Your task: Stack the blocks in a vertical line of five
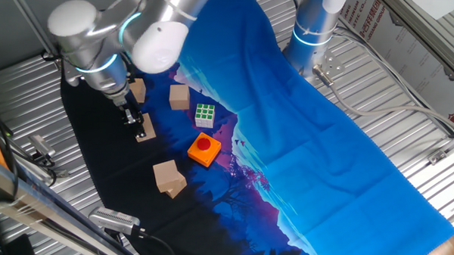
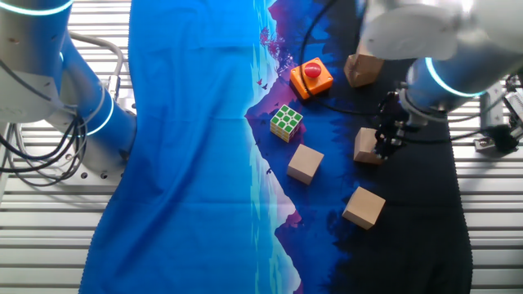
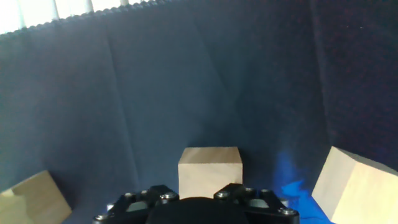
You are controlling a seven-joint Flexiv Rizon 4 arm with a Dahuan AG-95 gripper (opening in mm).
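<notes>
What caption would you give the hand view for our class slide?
Hand view: the gripper low over one wooden block on dark cloth, more blocks at the frame's edges.

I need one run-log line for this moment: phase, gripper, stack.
phase: reaching a wooden block | gripper: at this block, open or shut unclear | stack: two blocks, the rest lie single on cloth

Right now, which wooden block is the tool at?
The block directly under the tool, at the black cloth's edge. The other blocks sit apart from it.
</notes>
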